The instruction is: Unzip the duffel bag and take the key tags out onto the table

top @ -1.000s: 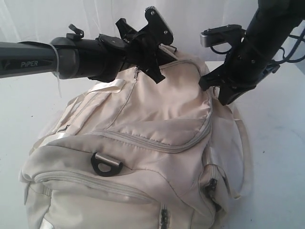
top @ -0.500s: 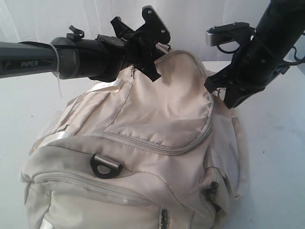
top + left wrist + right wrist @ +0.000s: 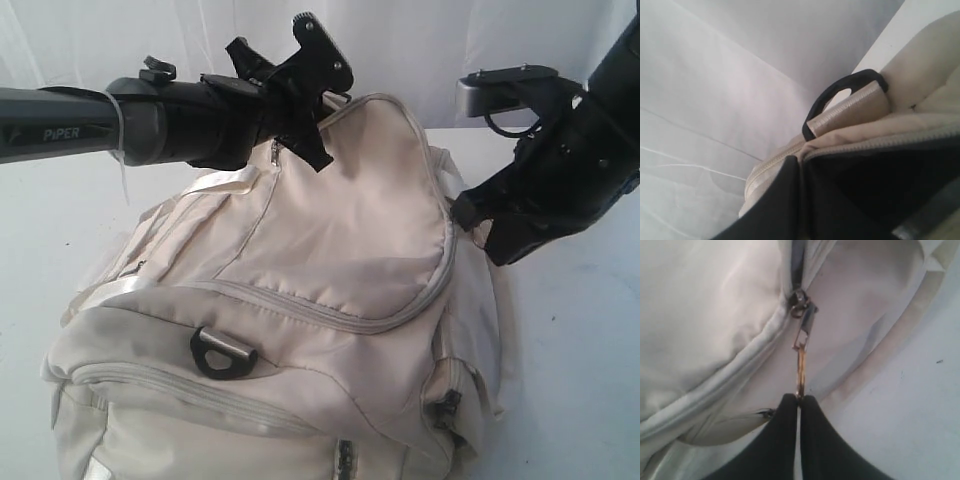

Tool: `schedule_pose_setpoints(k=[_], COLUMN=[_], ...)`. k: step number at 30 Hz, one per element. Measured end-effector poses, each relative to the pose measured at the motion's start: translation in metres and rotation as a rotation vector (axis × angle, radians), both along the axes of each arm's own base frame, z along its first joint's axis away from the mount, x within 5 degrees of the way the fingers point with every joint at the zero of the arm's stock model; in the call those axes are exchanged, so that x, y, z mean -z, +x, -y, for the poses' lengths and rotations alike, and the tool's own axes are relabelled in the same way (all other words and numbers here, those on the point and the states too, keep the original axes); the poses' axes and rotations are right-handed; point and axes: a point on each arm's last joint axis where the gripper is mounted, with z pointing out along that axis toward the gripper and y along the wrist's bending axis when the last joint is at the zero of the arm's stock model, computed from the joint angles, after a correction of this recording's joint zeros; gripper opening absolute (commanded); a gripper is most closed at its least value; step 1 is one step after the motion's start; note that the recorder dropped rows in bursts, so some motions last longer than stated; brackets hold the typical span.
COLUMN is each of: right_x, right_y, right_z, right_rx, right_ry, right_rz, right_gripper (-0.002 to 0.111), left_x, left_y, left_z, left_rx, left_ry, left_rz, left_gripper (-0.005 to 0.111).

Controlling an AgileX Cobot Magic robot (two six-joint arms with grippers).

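Observation:
The cream duffel bag point(image 3: 340, 230) lies on the white table point(image 3: 580, 380). My left gripper point(image 3: 324, 135) is at the bag's top edge, shut on the fabric rim beside a zip; in the left wrist view its black fingers point(image 3: 775, 200) pinch that rim point(image 3: 850, 137) below a black D-ring point(image 3: 840, 92). My right gripper point(image 3: 468, 214) is at the bag's right side, shut on a brass zip pull point(image 3: 801, 367) hanging from the slider point(image 3: 799, 302). A dark gap shows above the slider. The key tags are hidden.
A second black D-ring point(image 3: 222, 350) sits on the bag's front above closed zip pockets. Pale webbing straps point(image 3: 225, 185) lie on its left side. A white curtain point(image 3: 450, 40) hangs behind. Bare table point(image 3: 910, 405) lies right of the bag.
My right gripper has moved right and downward along the bag's side with the zip pull. My left gripper has drawn the bag's top edge slightly left, stretching the panel taut.

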Motion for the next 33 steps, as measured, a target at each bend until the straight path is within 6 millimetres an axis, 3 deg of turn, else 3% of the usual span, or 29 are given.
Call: schedule_pose_setpoints(k=[12, 19, 21, 28, 33], right_x=[-0.010, -0.006, -0.006, -0.007, -0.009], right_y=[-0.051, -0.061, -0.060, -0.054, -0.051], right_z=[0.015, 0.019, 0.018, 0.017, 0.016], right_rx=[-0.051, -0.041, -0.037, -0.020, -0.008], right_ry=[0.063, 0.082, 0.086, 0.107, 0.124], right_rz=[-0.030, 0.002, 0.011, 0.071, 0.110], right_gripper=[0.000, 0.000, 0.000, 0.000, 0.000], left_x=[0.000, 0.001, 0.001, -0.018, -0.031], left_y=[0.004, 0.005, 0.004, -0.002, -0.014], left_z=[-0.009, -0.011, -0.011, -0.014, -0.013], left_rx=[-0.070, -0.100, -0.114, -0.144, -0.244], left_ry=[-0.021, -0.042, -0.040, -0.068, -0.070], left_rz=[-0.011, -0.026, -0.023, 0.006, 0.040], left_gripper=[0.000, 0.001, 0.009, 0.055, 0.058])
